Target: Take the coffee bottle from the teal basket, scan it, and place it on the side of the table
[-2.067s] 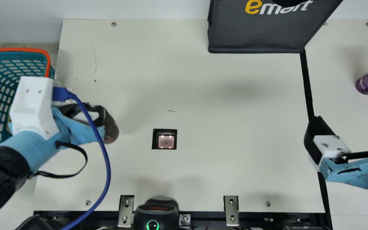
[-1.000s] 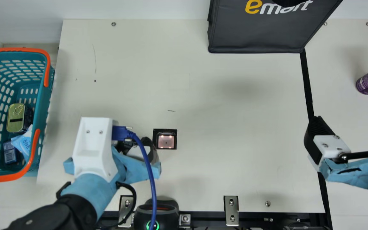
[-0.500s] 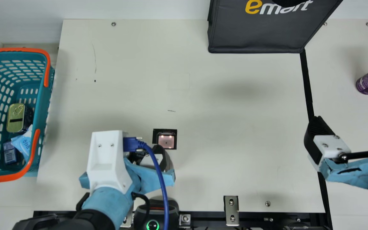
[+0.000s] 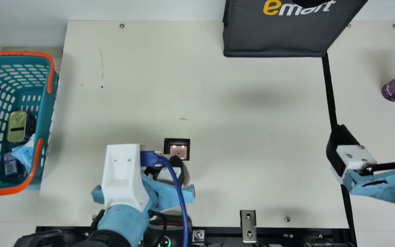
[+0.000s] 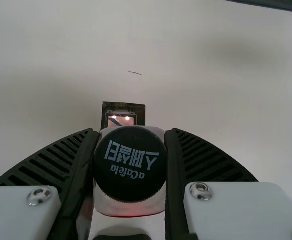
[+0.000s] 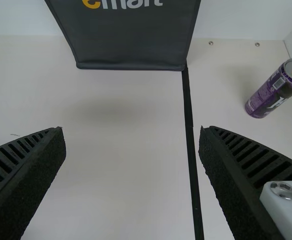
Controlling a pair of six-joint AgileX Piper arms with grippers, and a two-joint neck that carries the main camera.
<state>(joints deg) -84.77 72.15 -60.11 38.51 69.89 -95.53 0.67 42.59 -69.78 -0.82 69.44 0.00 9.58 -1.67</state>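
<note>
Main view: black ribbed left gripper [image 5: 131,132] clamps black-capped coffee bottle [image 5: 130,170], presumably for square black scanner [image 4: 178,150], twelve o'clock; right gripper [image 4: 373,127] agape.

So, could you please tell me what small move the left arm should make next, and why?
Probably ease the coffee bottle a little farther over the lit scanner window: the left gripper has it clamped between its fingers, but only part of the window looks covered, with two lights in sight.

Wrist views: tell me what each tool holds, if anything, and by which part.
The left tool holds the bottle by opposite sides, at its lid end; the right tool, nothing.
</note>
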